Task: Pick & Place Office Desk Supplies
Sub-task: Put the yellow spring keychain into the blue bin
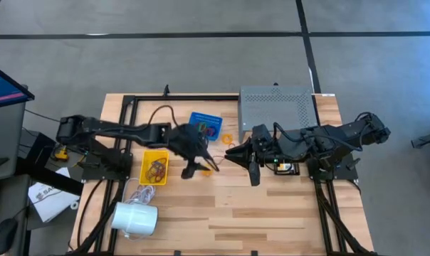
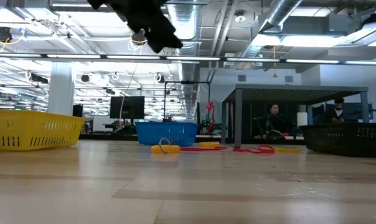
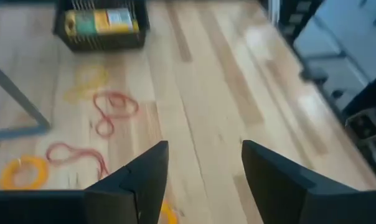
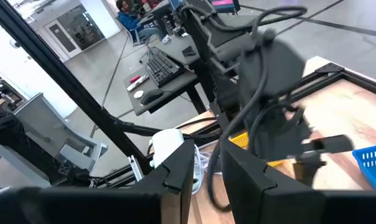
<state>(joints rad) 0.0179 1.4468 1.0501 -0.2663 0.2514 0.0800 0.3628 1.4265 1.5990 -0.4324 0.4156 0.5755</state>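
Looks like a between-picks moment: the left gripper (image 1: pixel 193 169) is held above the middle of the table (image 1: pixel 272 213), just beside the yellow basket (image 1: pixel 155 167), with its fingers (image 3: pixel 144 177) spread apart and nothing seen between them in the left wrist view. So a pick is judged to be coming up, not a drop-off. The loose rubber bands (image 3: pixel 113 111) are scattered on the wood ahead of that gripper, red and yellow ones mostly, and a yellow-green crayon box (image 3: pixel 101 20) is already sitting in a dark basket (image 3: pixel 101 37) farther off. A few bands can also be made out inside the yellow basket from above, and a blue basket (image 1: pixel 205 124) is parked near the grey perforated shelf (image 1: pixel 275 107). The right gripper (image 1: pixel 254 174) is parked over the table in front of that shelf, jaws only partly apart, and something is most likely held there. For the next move, one band probably needs to be singled out, the open fingers lowered right down to the wood around it, and closed low enough that the thin flat band is actually caught and not just pushed along. Which basket it belongs in can't be told from here.
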